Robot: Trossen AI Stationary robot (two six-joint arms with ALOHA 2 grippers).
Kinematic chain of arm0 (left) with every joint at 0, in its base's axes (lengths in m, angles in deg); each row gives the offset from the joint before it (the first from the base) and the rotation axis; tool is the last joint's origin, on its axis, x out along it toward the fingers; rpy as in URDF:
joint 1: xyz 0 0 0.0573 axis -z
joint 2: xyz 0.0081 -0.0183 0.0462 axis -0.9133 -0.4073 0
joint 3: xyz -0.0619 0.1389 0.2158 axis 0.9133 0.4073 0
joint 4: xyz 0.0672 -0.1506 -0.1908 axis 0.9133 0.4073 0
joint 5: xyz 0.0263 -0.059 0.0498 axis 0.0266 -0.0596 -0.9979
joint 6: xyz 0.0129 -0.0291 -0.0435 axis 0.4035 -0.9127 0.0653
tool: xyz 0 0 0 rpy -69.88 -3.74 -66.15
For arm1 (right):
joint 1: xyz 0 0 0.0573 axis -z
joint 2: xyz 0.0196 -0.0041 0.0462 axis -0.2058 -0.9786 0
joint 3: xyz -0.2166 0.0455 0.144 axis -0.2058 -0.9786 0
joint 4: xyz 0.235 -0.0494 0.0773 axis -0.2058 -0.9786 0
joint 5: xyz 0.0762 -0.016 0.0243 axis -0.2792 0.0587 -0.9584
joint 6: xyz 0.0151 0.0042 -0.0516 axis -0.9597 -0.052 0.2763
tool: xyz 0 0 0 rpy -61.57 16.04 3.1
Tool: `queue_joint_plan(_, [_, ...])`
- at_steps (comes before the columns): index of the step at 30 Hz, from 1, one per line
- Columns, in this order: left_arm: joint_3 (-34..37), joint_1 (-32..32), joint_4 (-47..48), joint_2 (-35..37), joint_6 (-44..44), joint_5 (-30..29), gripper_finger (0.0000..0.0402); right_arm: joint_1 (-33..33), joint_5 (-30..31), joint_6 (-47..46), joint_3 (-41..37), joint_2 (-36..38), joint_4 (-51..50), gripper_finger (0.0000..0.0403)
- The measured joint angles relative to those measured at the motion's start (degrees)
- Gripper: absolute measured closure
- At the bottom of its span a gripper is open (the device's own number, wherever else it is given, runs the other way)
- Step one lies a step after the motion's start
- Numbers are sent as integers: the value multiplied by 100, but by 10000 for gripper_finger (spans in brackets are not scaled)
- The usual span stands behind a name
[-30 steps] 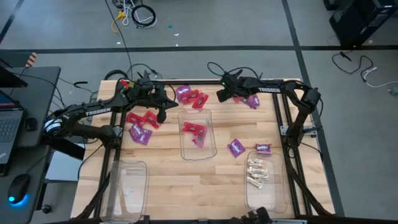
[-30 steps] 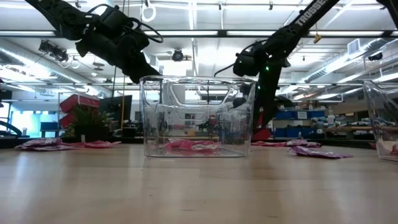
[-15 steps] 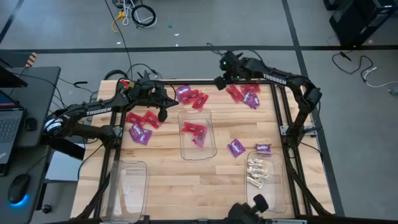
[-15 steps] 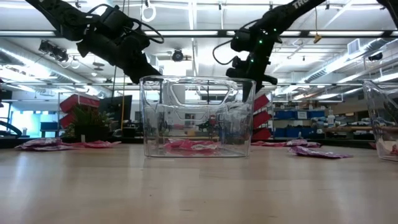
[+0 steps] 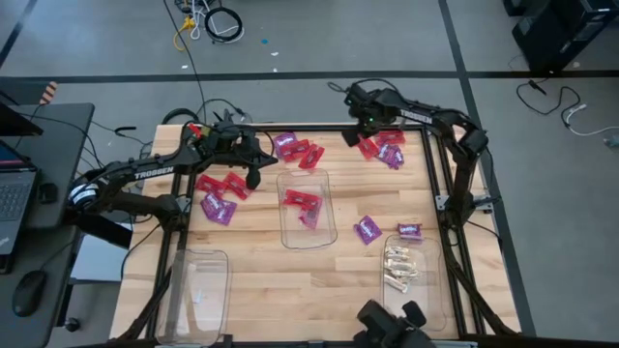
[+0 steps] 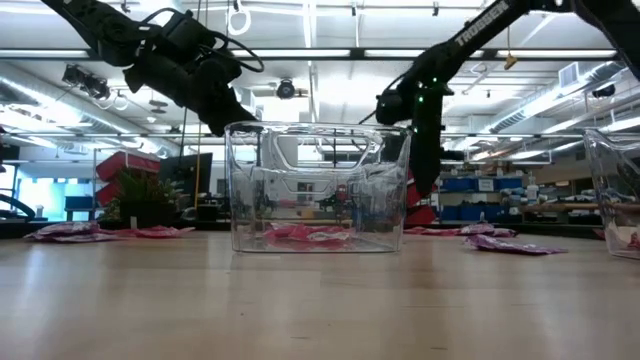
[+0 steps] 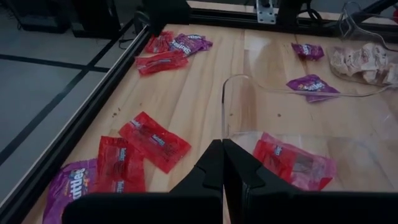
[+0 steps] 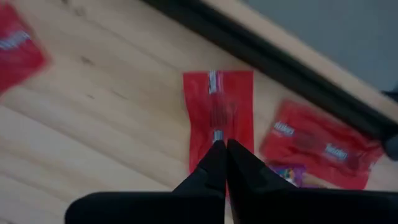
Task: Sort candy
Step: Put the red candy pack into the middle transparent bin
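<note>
Table: pale wood, dark frame along its edges; bare wood lower centre of the high view, between the bins

Candy: small flat wrapped pieces. Red packets and a purple packet lie left of centre; a red-and-purple cluster sits upper centre; another cluster lies upper right, close to the frame. Two purple packets lie right of the middle bin. Whitish pieces lie in the lower-right bin

Middle bin: clear, holding red packets. Lower-left bin: clear

Right gripper: upper right of the high view, fingers pressed together, tips above a red packet lying flat on the wood near the frame; nothing held

Left gripper: upper left of centre, fingers closed with nothing between them, at the middle bin's near rim, red packets beside it

Off the table: laptop far left, cables on the floor at top
</note>
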Motion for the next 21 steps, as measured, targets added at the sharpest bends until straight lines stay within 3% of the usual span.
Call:
queue_joint_plan(14, [0,0,49,0,30,-156,401,-762,278,-489,29,-167,-421,402])
queue_joint_plan(21, [2,0,103,0,103,-173,401,-1329,541,35,33,674,-932,403])
